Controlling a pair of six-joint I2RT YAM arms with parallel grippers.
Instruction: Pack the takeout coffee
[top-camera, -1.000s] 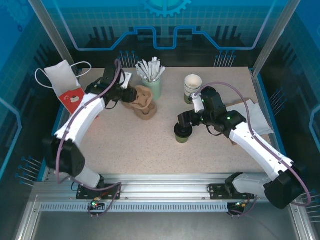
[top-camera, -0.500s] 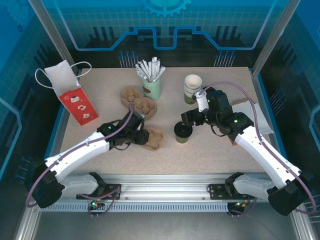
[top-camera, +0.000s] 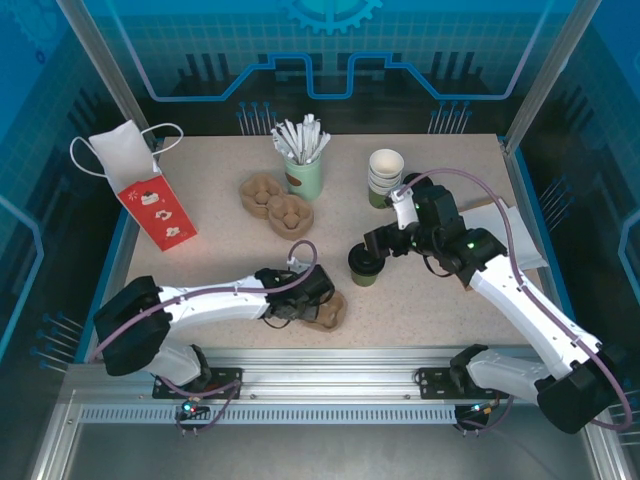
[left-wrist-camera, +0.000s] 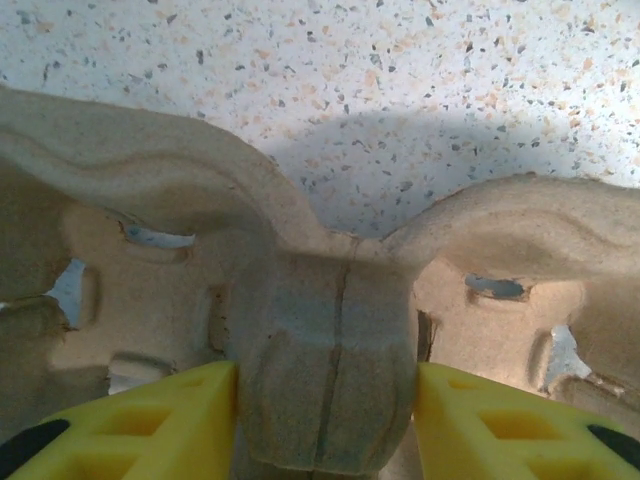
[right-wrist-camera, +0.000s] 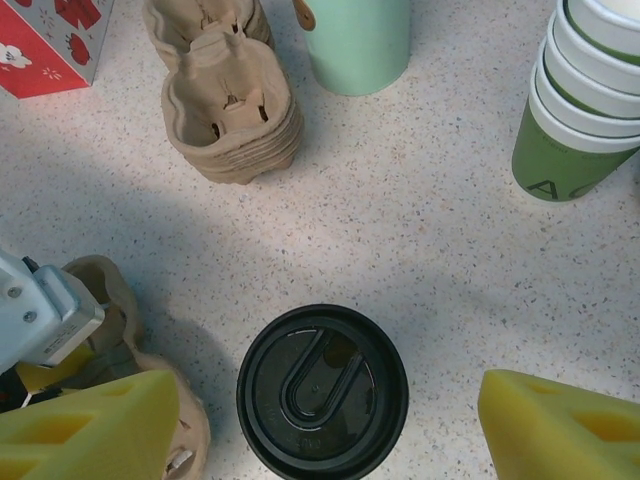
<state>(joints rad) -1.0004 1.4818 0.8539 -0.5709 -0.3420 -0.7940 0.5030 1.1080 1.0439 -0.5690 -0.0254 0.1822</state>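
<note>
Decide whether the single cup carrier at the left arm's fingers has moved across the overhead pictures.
Yes. The cup carrier has travelled from beside the pale green cup of sticks toward the near edge of the table, left of the lidded coffee cup.

Moulded pulp cup carrier (left-wrist-camera: 320, 300), central ridge flanked by yellow fingers (left-wrist-camera: 150, 420) of left gripper (left-wrist-camera: 322, 425), both pressed against its sides, cup wells either side, speckled table (left-wrist-camera: 420, 70) beyond.

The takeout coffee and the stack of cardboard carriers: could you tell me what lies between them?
In the right wrist view, bare speckled tabletop runs between the takeout coffee and the carrier stack.
</note>
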